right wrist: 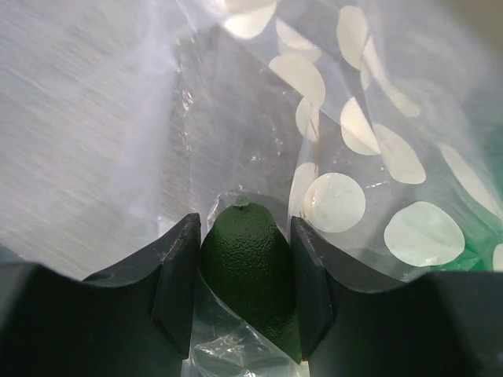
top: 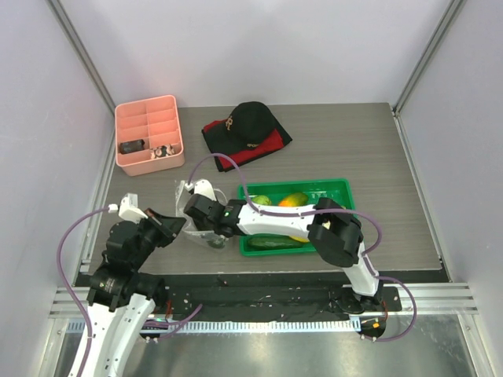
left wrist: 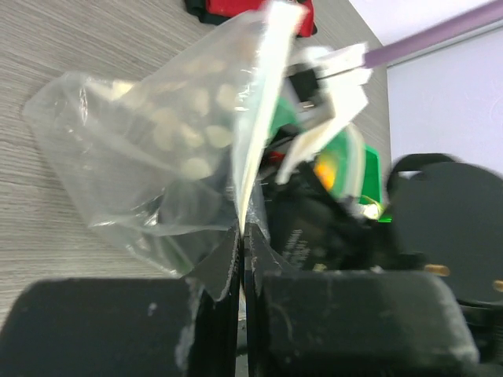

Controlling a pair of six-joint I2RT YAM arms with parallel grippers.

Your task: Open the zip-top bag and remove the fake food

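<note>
My worry is that the avocado (right wrist: 247, 267) drags the bag (top: 184, 193) along, or slips free, if film is caught under the pads. My right gripper (right wrist: 245, 228) is narrowed onto the avocado inside the bag. My left gripper (left wrist: 242, 236) pinches the bag's edge. In the top view the bag sits left of centre, beside the green tray (top: 339, 185).

— Any way in at the zip-top bag (top: 191, 206)?
— Hardly. The left tool (top: 176, 223) pinches its left edge, the right tool (top: 198, 210) fills the mouth around the avocado (right wrist: 245, 267), and the green tray (top: 338, 186) walls its right. Far-right tabletop (top: 354, 133) lies open.
</note>
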